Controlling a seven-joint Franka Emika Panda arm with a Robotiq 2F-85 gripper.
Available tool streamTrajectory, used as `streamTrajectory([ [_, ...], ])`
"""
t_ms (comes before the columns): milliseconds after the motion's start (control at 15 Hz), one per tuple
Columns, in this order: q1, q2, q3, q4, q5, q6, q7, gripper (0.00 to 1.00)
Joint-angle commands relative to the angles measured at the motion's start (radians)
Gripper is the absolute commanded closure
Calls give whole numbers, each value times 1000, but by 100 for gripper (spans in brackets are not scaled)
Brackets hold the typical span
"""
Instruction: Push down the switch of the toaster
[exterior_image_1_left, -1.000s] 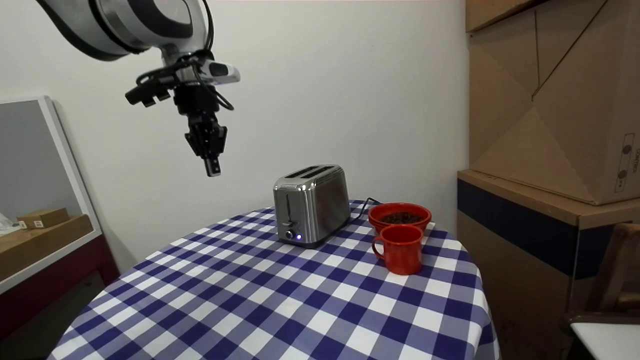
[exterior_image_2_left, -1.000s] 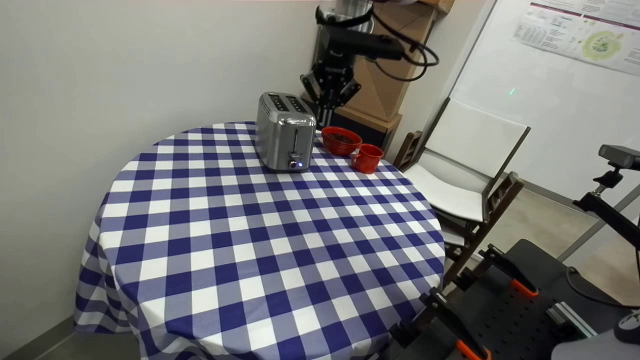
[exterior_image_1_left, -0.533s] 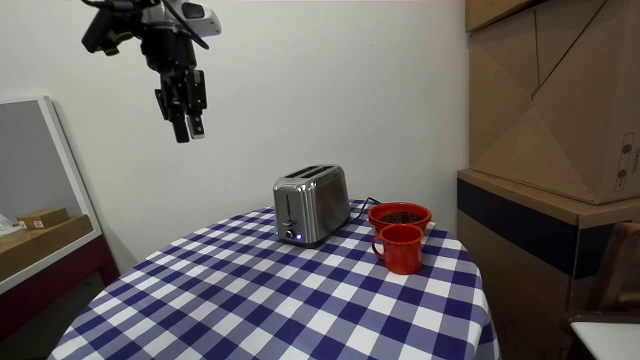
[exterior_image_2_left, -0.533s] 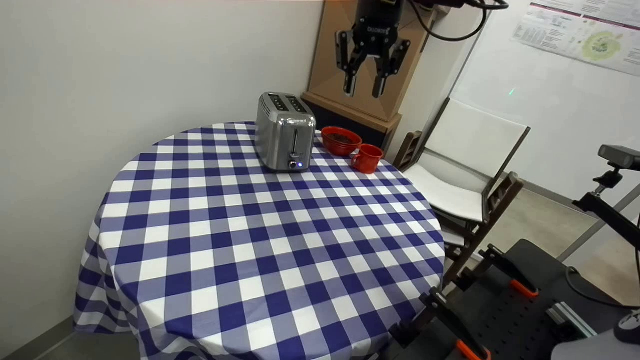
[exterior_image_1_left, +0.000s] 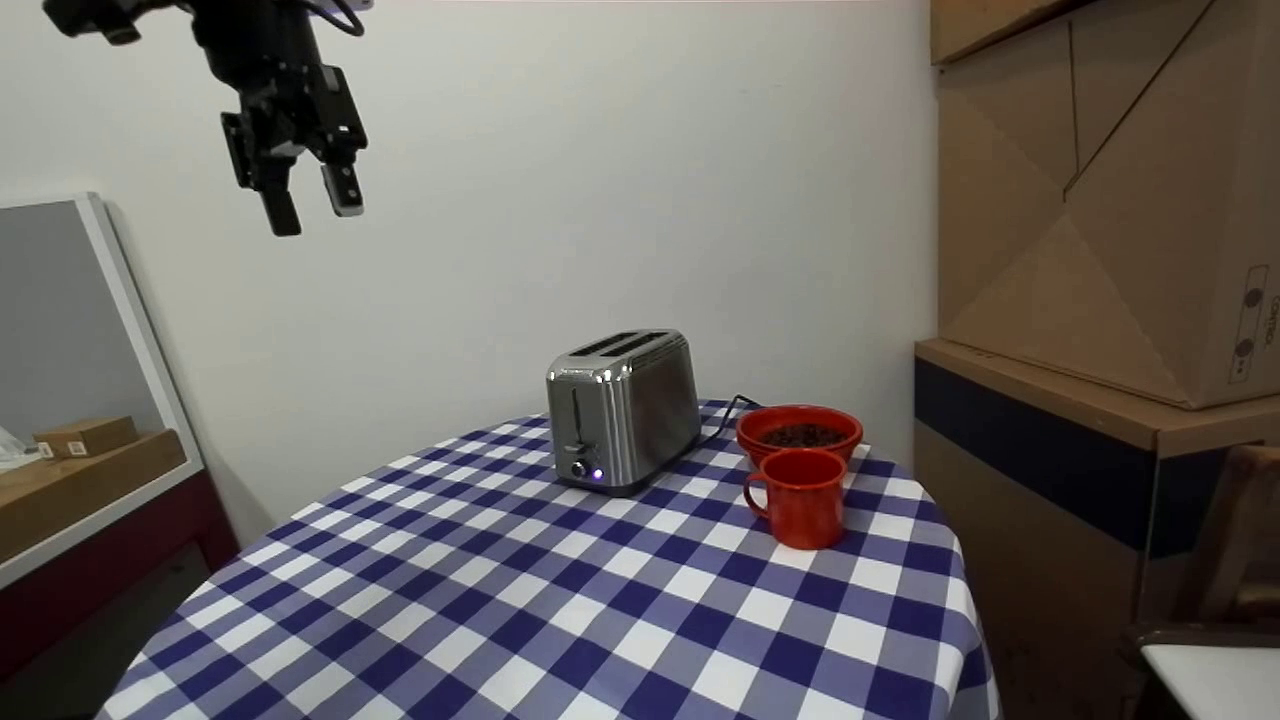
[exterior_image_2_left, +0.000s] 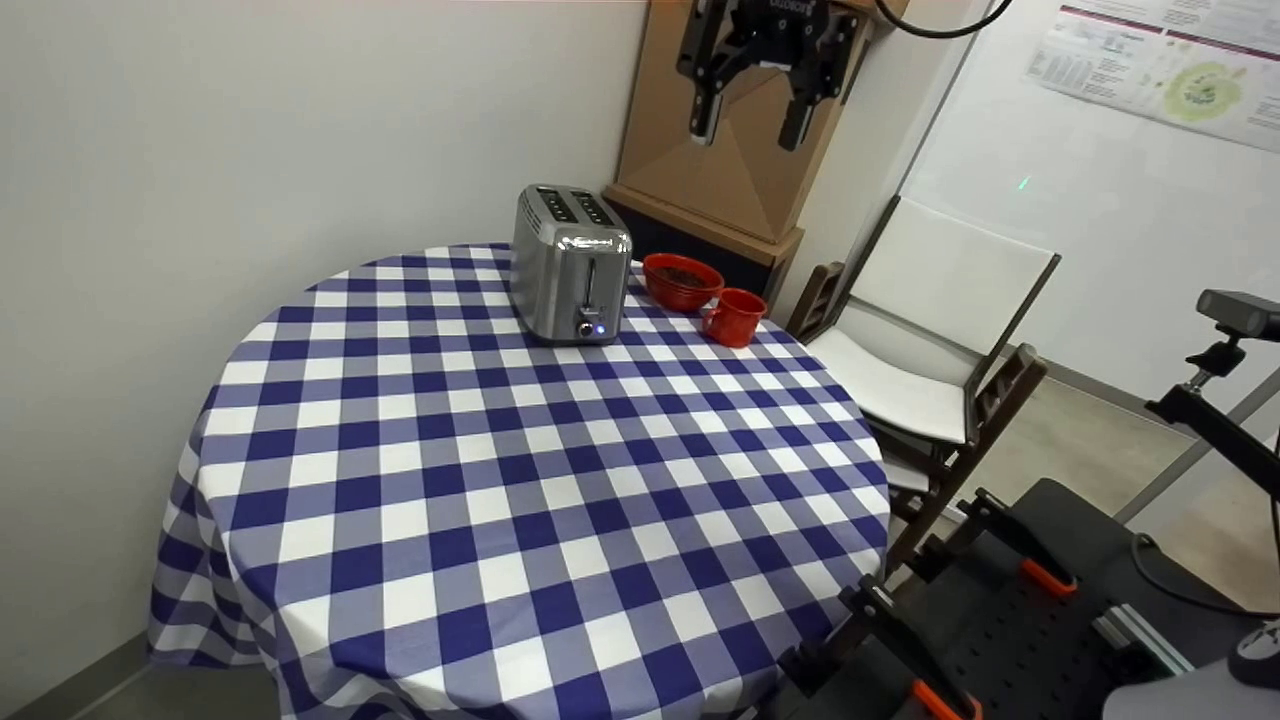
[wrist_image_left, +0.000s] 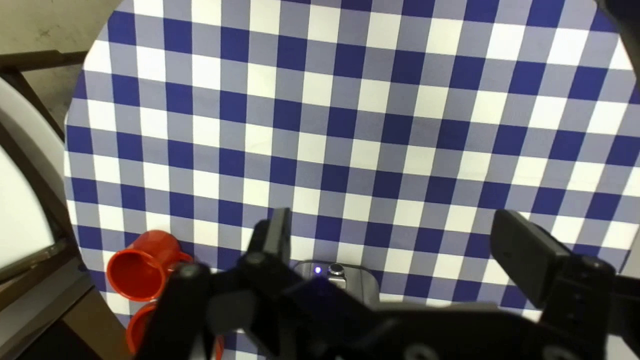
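Jaws are spread wide apart on the black two-fingered gripper (exterior_image_2_left: 749, 128), which is held high in both exterior views, well apart from the silver, box-shaped metal toaster (exterior_image_1_left: 655, 410). Upright on a blue-and-white checked cloth (exterior_image_2_left: 480, 450), the toaster is set near the cloth's far edge in both exterior views. Its corners are rounded, its shiny sides are streaked with reflections, and its top is cut by two long, parallel dark slots (exterior_image_2_left: 592, 209). Down its narrow front, a thin dark vertical track (exterior_image_1_left: 576, 412) is cut; at the track's lower end the small silver lever switch (exterior_image_1_left: 578, 449) is seen. Below it, a round knob (exterior_image_1_left: 580, 468) is mounted, with a small violet-blue light (exterior_image_1_left: 598, 473) lit just beside it. In the wrist view, much of the toaster is hidden by the gripper. Near the toaster, dark bits (exterior_image_1_left: 803, 435) are held in a round red bowl (exterior_image_2_left: 685, 297), and a glossy red mug (exterior_image_1_left: 808, 505) is stood just beside the bowl, its handle turned toward the toaster.
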Motion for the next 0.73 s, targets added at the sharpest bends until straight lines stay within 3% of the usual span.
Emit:
streamTrajectory([
  [0,-25,-10,29,-4,5,-3,-9,0],
  [667,-33,1,31,-2,4,-4,-7,0],
])
